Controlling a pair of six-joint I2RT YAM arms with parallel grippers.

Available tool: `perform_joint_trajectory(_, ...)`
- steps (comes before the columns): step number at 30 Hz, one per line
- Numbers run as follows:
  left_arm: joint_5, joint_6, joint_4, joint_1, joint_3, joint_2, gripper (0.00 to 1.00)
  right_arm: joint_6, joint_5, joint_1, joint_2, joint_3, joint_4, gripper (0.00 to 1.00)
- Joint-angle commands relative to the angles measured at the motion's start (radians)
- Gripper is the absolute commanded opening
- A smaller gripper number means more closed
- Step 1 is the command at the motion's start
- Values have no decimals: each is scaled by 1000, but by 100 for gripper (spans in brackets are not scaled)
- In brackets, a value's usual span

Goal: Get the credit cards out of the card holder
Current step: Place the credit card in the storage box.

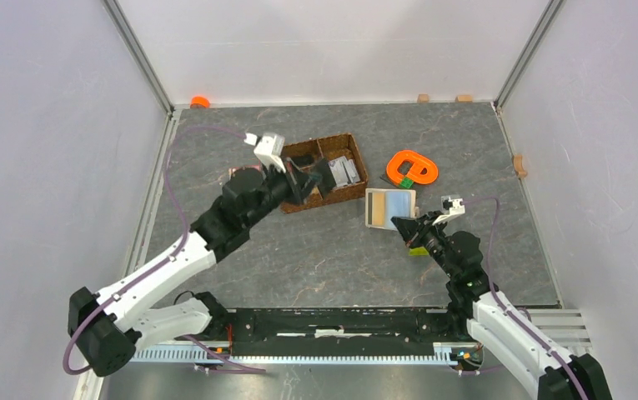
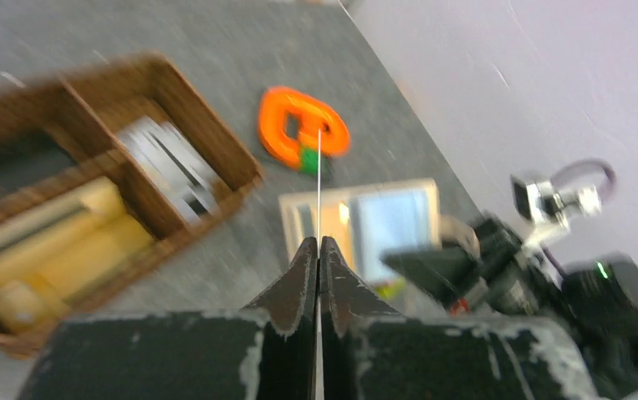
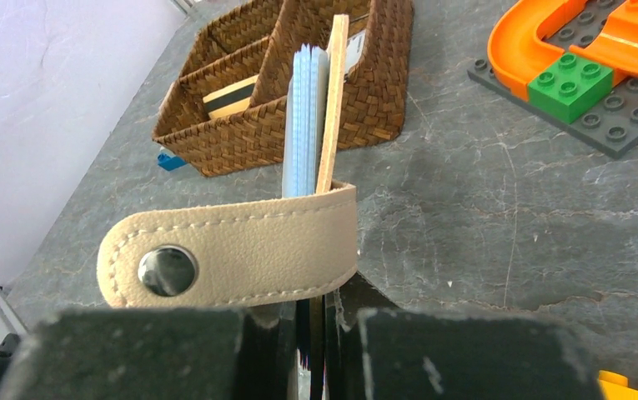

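Currently, the left gripper (image 2: pixel 319 243) is clenched, its fingers pressed flat together with a thin pale sliver standing up between them. I take the sliver for a card (image 2: pixel 319 183) seen edge-on, though that wrist view is blurred. From above, this gripper hangs over the woven basket (image 1: pixel 319 142) in the upper middle of the frame.

The right gripper (image 3: pixel 319 321) is clamped on the near edge of the card holder (image 1: pixel 390 207). The holder sits open just right of the basket, near the centre of the overhead view. Its snap tab (image 3: pixel 232 250) hangs loose across the right wrist view, with the pale blue inner leaves standing above it.

Judgement: the step in hand is dropping the card into the basket. To do it well:
- Bring the left gripper down inside one compartment's walls before letting go, so the card cannot skid off the rim onto the table (image 1: pixel 298 250).
- The right grip should not slacken, so the holder offers the same pocket openings for the next pull.

Cannot tell whether more cards sit in the pockets.
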Motion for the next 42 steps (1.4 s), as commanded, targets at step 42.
perform_joint_trajectory(42,-607,1494,-608,53,930,1098,6,-24,34,-3,-90,15,54,1)
